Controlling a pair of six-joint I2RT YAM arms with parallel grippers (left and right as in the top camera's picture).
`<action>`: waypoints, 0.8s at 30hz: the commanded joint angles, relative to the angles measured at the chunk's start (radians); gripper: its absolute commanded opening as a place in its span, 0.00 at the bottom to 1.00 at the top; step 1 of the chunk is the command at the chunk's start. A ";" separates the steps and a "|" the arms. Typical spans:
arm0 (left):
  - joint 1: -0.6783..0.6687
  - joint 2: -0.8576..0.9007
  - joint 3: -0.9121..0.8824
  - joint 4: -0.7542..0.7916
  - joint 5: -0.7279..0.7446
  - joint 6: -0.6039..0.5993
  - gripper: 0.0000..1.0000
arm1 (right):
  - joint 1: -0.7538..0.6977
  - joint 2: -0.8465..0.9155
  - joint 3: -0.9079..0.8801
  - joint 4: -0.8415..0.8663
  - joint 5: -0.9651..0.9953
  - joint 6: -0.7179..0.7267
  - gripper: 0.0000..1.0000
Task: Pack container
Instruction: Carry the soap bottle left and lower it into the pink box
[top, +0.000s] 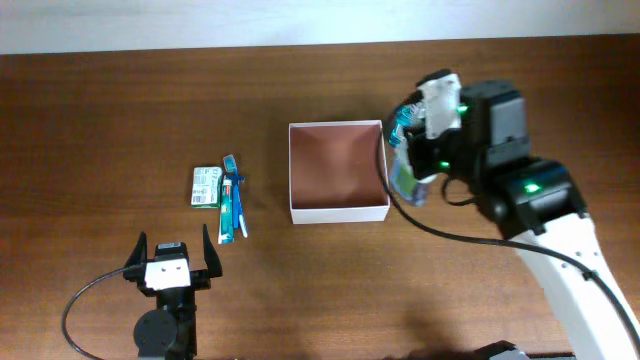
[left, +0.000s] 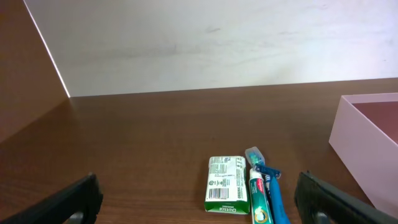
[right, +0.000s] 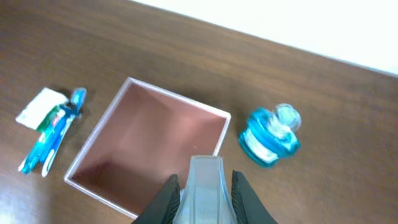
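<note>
My right gripper (right: 205, 186) is clamped on what looks like a pale bottle (right: 205, 177), at the 3 o'clock side of the container (top: 338, 212), which sits mid-table. A blue bottle (right: 270, 135) stands just beside that wall. My left gripper (top: 173, 242) hangs spread wide at the container's 7 o'clock, near a green packet (top: 206, 186).

a dark brown wooden table (top: 120, 110) meets a plain off-white wall (left: 217, 43) along its far edge.
</note>
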 joint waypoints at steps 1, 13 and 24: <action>0.002 -0.004 -0.006 0.000 0.011 0.017 0.99 | 0.089 0.036 0.018 0.072 0.178 0.073 0.17; 0.002 -0.004 -0.006 0.000 0.011 0.017 0.99 | 0.198 0.249 0.017 0.301 0.335 0.101 0.15; 0.002 -0.004 -0.006 0.000 0.011 0.017 0.99 | 0.205 0.390 0.017 0.413 0.441 0.187 0.13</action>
